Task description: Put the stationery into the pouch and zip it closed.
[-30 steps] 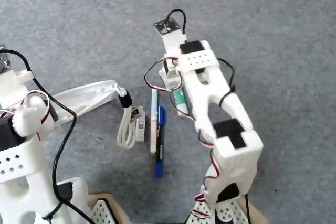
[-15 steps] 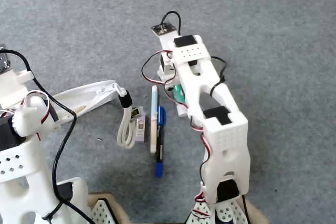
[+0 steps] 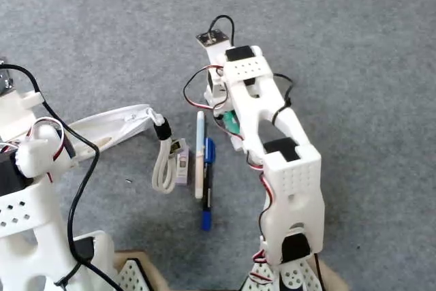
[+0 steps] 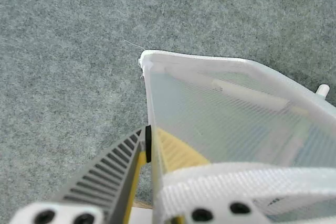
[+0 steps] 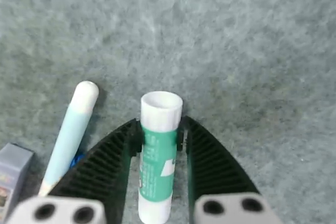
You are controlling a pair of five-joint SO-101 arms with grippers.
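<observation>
Glue stick (image 5: 157, 156) — green body, white cap — in right end effector (image 5: 158, 127).

One pouch (image 3: 112, 127), two pens (image 3: 199, 158), one glue (image 5: 157, 148).

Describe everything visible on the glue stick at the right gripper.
Short cylinder, plastic by the look: the glue stick has a green printed body and white ends. It lies lengthwise between the right gripper's black ribbed fingers, which press both its sides. Whether it rests on the grey mat or is lifted, I cannot tell. A pale blue pen lies beside it, apart.
</observation>
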